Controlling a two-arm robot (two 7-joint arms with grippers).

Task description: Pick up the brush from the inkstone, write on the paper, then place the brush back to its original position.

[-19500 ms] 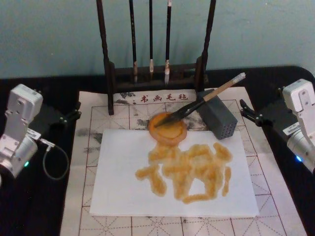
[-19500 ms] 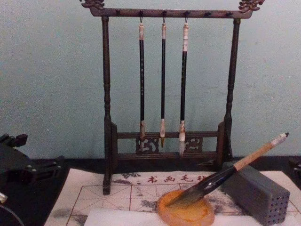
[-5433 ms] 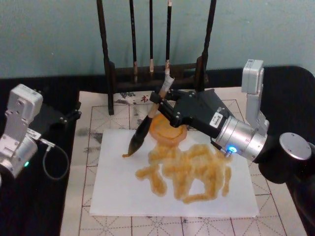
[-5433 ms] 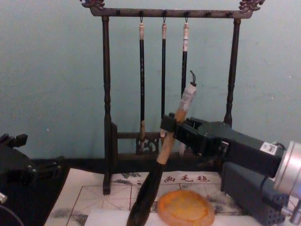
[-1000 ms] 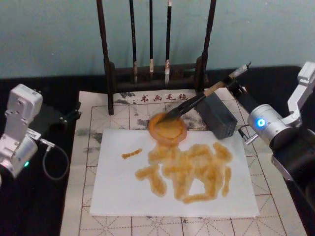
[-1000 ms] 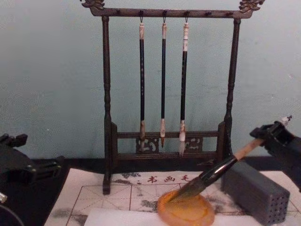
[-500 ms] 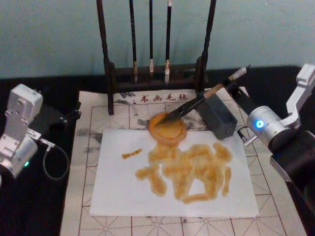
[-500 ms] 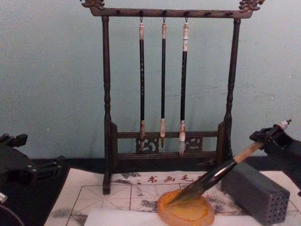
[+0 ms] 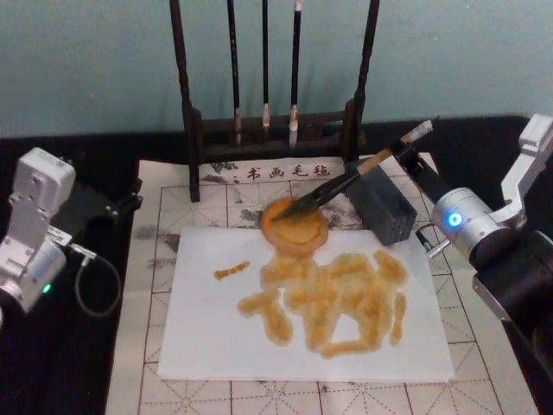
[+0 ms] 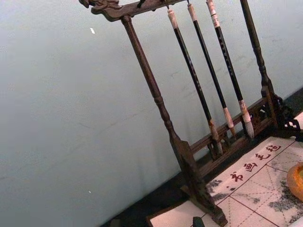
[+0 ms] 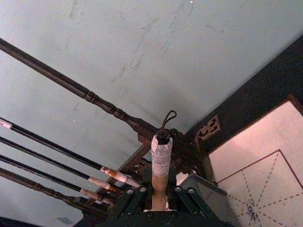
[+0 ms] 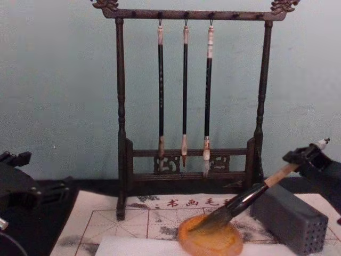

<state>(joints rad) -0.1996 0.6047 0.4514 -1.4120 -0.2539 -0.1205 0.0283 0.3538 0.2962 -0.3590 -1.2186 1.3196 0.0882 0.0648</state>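
Has kept the brush (image 9: 346, 180) almost where it was half a second ago, with the tuft in the inkstone (image 9: 294, 232) and the shaft close to the grey block (image 9: 386, 207).

Works over a black desk (image 9: 86, 151), with a tall wooden rack (image 12: 121, 106) at the back carrying three thin brushes (image 12: 184, 90), hung well out of the way. Keeps a cream gridded mat (image 9: 164, 216) under the work, probably to catch stray ink. Has the white paper (image 9: 207, 328) lying flat on that mat, bearing broad amber strokes in the middle and one short dash off to the left, so judges the writing done.

Leaves the left end effector (image 9: 130, 203) parked at the desk's left side, well apart from the paper; its jaws are open. Sets the right end effector (image 9: 406, 156) around the tan upper shaft, just below the whitish corded end; it is still clenched.

Seems to use the block as a prop, so that the shaft slants up while the tuft sits in the dish just beyond the paper's far edge. Looks like the last step: letting go and backing off along the shaft without nudging it.
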